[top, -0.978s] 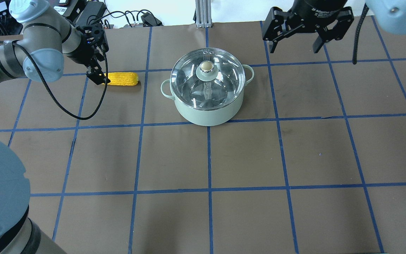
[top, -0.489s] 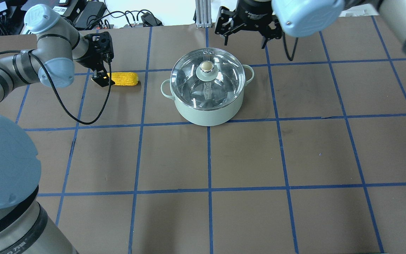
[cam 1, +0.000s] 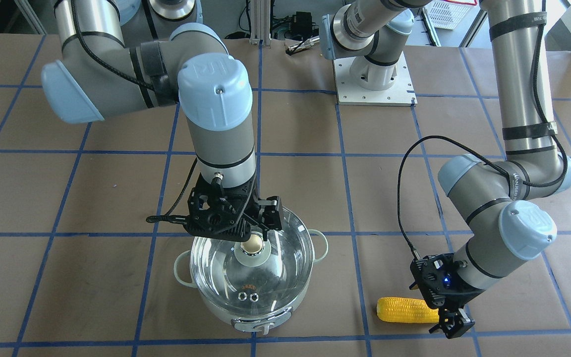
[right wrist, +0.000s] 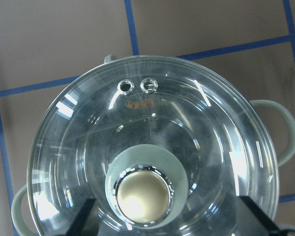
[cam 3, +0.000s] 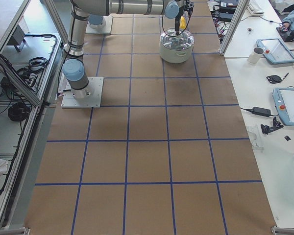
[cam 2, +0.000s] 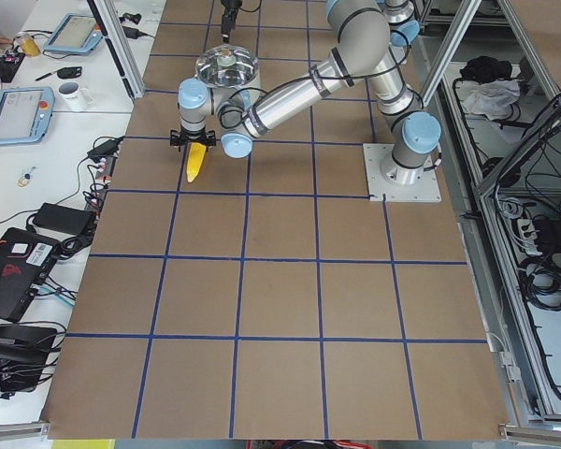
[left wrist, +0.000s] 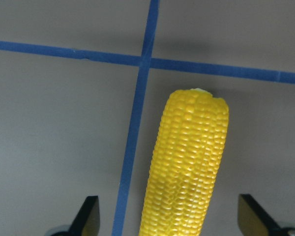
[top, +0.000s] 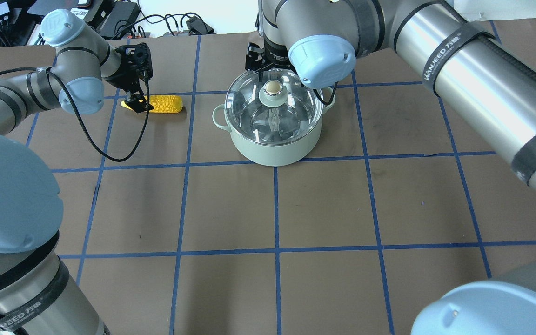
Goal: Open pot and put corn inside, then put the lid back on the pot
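Centre frame: mint pot (top: 272, 149), clear glass lid (top: 254, 118) seated, beige knob (top: 272, 87) between spread right claw (right wrist: 168, 219). Upper left: yellow corn (top: 164, 103), straddled by spread left claw (left wrist: 168, 219).

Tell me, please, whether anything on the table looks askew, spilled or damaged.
Nothing stands out. The lid sits level and centred on the pot, the corn lies whole on the table, and no spill or damage shows.
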{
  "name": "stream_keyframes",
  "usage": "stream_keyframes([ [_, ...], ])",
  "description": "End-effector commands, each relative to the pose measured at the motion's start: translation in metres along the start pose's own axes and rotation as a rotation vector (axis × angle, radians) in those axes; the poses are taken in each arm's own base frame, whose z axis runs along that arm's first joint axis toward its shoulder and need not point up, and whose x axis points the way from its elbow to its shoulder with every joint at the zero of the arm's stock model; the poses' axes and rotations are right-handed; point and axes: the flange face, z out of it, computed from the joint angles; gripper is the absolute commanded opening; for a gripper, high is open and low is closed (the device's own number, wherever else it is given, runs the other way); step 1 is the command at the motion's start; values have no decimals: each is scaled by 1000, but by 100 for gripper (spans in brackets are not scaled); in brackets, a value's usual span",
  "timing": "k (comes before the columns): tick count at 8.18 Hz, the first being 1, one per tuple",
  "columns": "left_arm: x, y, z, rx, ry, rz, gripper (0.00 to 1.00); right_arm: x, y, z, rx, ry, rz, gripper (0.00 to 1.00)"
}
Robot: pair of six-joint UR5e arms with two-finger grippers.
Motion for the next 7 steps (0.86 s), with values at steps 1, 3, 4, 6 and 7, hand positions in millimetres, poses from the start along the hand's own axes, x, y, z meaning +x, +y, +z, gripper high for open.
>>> stream_keyframes([
  [1,-2,2,14,-1,15,-1,100,-11,-2,29,7,-4,-3,98],
  [3,-1,5,23,-2,27,-6,100,-12,-4,33,18,-8,-17,92],
  [4,0,6,27,-2,33,-7,100,-12,-5,37,15,-5,-17,87],
  [6,1,9,36,-7,47,-7,100,-12,-5,42,8,-1,-8,77],
  [7,2,9,39,-10,52,-8,100,-12,-5,44,5,-1,-8,74],
])
